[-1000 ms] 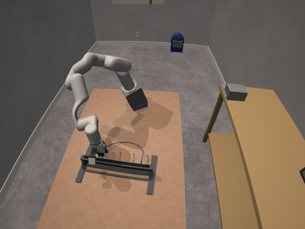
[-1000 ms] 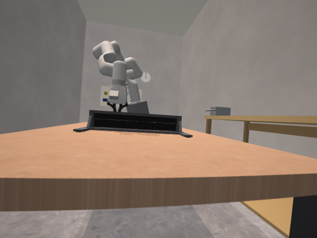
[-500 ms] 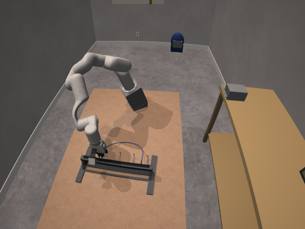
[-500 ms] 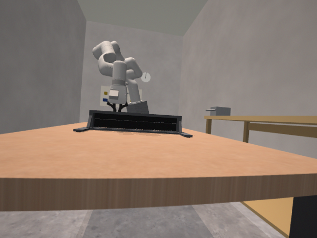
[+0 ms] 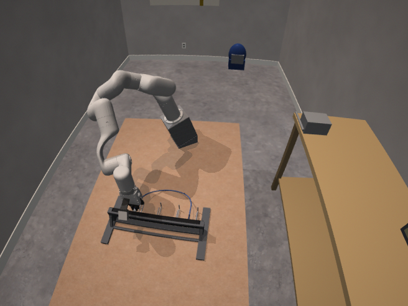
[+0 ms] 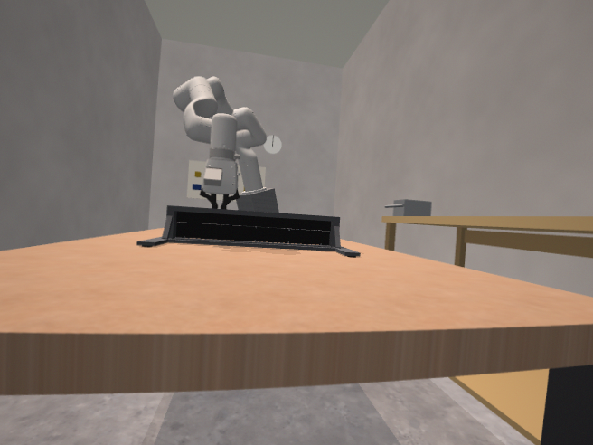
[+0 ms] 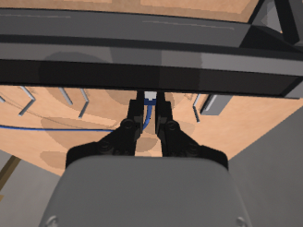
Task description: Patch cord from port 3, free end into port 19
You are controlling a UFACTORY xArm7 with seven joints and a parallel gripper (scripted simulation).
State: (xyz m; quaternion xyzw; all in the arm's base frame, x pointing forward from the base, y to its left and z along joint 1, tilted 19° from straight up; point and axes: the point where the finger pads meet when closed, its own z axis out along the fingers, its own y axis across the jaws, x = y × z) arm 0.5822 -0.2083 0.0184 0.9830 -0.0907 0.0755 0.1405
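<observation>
Rack (image 5: pixel 158 219) (image 6: pixel 253 214) (image 7: pixel 92 71) stands crosswise on the counter (image 5: pixel 221 280) (image 6: pixel 287 297) (image 7: pixel 249 115), one end near the counter's left edge in the top view, the other short of the right edge. Gripper (image 5: pixel 135 208) (image 6: pixel 219 206) (image 7: pixel 150 98) on the rack's far-edge side, toward the left edge, clamped on the cord's plug (image 7: pixel 151 96). Plug right at the rack; seating depth can't be told. Blue cord (image 5: pixel 166 190) (image 7: pixel 55 129) bows toward the far edge, then back to the rack nearer the right edge.

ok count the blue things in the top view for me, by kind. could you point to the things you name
blue cord (image 5: pixel 165 190) (image 7: pixel 60 129): 1
blue thing with a grey panel, by the far wall (image 5: pixel 233 48): 1
total: 2
</observation>
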